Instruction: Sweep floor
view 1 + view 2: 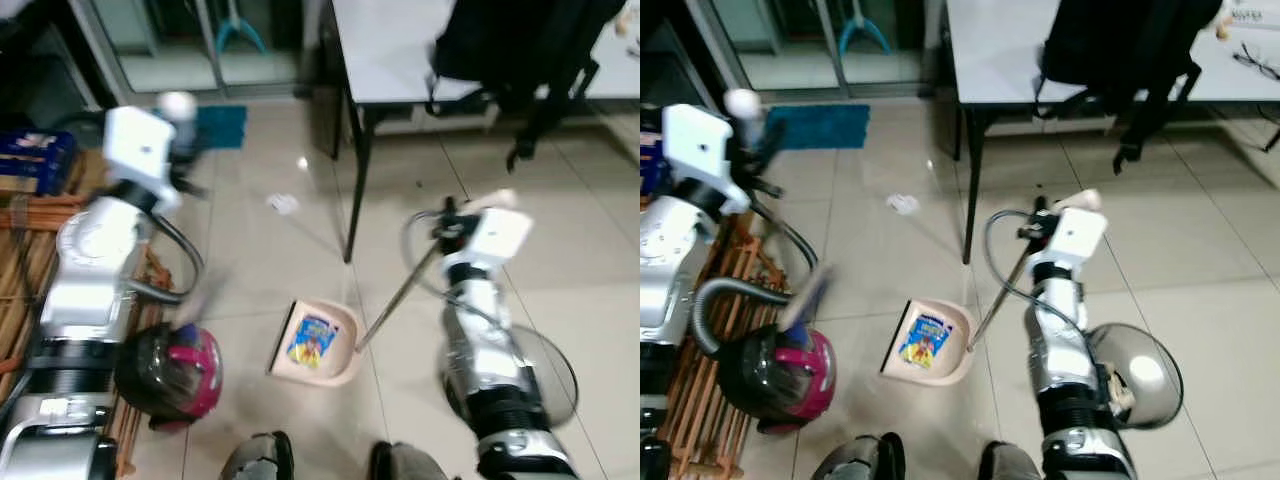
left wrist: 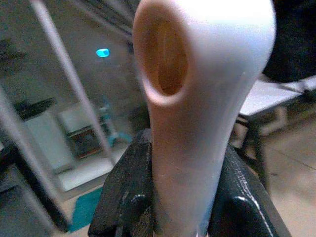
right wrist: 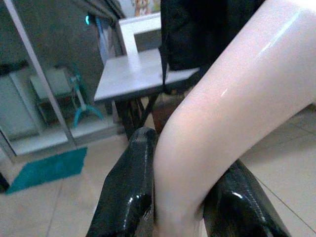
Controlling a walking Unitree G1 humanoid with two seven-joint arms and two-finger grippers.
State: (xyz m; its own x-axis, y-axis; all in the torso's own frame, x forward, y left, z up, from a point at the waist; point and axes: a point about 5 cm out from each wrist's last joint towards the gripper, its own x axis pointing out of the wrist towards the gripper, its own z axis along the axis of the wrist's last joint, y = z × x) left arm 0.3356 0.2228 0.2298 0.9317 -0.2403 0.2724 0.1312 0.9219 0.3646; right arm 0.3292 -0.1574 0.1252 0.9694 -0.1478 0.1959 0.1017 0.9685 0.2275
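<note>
My left gripper (image 2: 186, 158) is shut on the pale pink broom handle (image 2: 197, 74), whose end has an oval hole. In the eye views this handle's top (image 1: 178, 103) shows above my left arm, and the broom's lower part (image 1: 805, 295) is blurred. My right gripper (image 3: 182, 168) is shut on the dustpan's pale handle (image 3: 232, 89). A thin metal rod (image 1: 398, 290) runs from it down to the pink dustpan (image 1: 340, 368) on the tiles. A colourful wrapper (image 1: 312, 340) lies in the pan. A crumpled white scrap (image 1: 283, 204) lies on the floor farther ahead.
A table (image 1: 390, 50) with a black backpack (image 1: 510, 45) stands ahead, its dark leg (image 1: 355, 190) just beyond the dustpan. A magenta vacuum cleaner (image 1: 175, 375) and a wooden rack (image 1: 25, 260) are at my left. A round waste bin stands at my right. A teal mat (image 1: 815, 127) lies by the glass door.
</note>
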